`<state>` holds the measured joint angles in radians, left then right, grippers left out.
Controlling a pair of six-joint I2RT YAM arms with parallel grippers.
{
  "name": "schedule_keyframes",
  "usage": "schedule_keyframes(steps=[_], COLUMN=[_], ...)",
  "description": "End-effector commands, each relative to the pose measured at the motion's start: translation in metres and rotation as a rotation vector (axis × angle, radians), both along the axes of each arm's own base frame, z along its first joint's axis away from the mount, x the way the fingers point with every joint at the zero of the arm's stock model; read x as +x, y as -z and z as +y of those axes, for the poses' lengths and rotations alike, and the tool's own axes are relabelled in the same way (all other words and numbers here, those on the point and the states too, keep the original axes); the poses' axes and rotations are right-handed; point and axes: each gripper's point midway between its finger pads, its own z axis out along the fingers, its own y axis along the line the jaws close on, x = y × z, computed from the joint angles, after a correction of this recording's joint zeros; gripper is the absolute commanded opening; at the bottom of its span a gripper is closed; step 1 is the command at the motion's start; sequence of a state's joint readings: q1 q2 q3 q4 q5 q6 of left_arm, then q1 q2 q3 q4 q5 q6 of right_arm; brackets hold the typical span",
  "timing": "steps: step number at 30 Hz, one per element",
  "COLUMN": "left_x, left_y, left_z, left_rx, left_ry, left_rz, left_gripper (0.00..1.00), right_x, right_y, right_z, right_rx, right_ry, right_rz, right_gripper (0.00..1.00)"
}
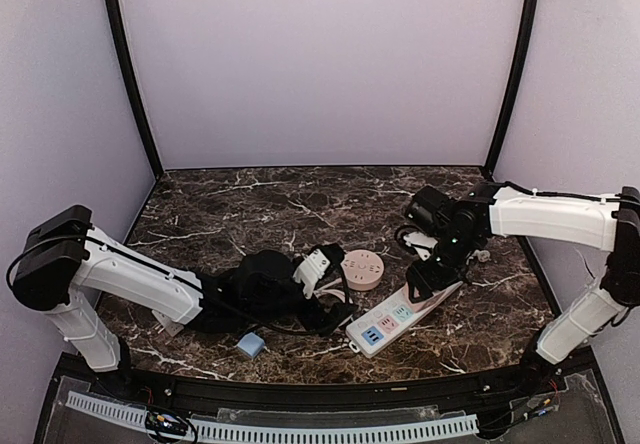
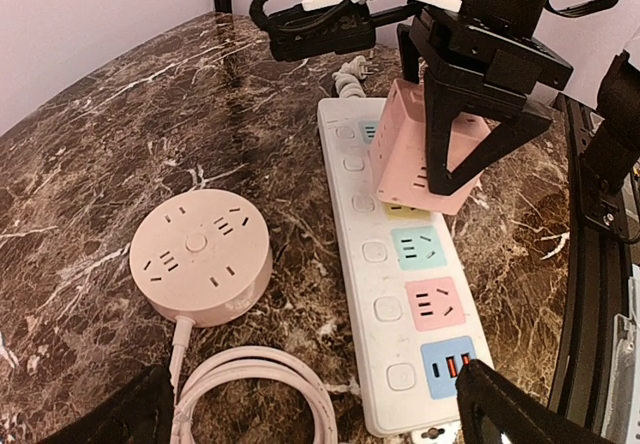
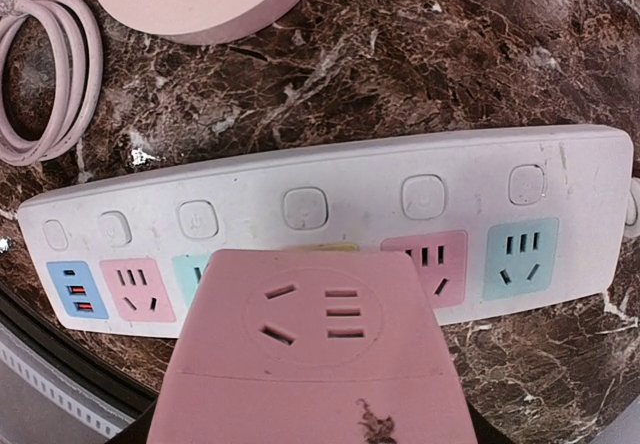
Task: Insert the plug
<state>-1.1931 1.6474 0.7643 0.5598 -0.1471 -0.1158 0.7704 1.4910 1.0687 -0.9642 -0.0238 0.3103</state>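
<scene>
Over the middle of the white power strip (image 2: 372, 394), right of centre, the right gripper (image 2: 465, 159) clamps the pink plug block (image 2: 405, 129), tilted, lower end at the yellow outlet; seating unclear. Further left, the left gripper (image 2: 310, 422) is wide open and empty, just near of the round pink socket (image 2: 200, 254) and coiled cord (image 2: 250, 384).

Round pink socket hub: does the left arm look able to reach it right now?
Probably yes. The left gripper is open and faces the round pink socket hub, with only the hub's coiled cord lying between. The right gripper holds the pink adapter over the power strip, off to the side.
</scene>
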Motion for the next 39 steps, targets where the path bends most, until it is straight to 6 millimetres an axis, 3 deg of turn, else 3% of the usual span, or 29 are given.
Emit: schedule_keyframes(steps=[1,12,28,39], left_x=[0.003,0.003,0.003,0.003], left_y=[-0.005,-0.004,-0.001,0.000], left_z=[0.007,0.006,0.005,0.004], left_rx=[-0.020,-0.024,-0.021,-0.019], left_ry=[-0.026,-0.023,-0.021,-0.021], left_rz=[0.002,0.005,0.008,0.009], left_gripper=[0.99,0.99,0.99,0.99], right_x=[0.009,0.007,-0.007,-0.003], right_y=[-0.005,0.002,-0.006,-0.003], right_z=[0.008,-0.001,0.011,-0.007], right_rx=[0.017,-0.028,0.015,-0.075], right_ry=[-0.007,0.012,-0.013,0.021], right_rz=[-0.034,-0.032,-0.006,-0.044], right_gripper=[0.00,0.00,0.00,0.00])
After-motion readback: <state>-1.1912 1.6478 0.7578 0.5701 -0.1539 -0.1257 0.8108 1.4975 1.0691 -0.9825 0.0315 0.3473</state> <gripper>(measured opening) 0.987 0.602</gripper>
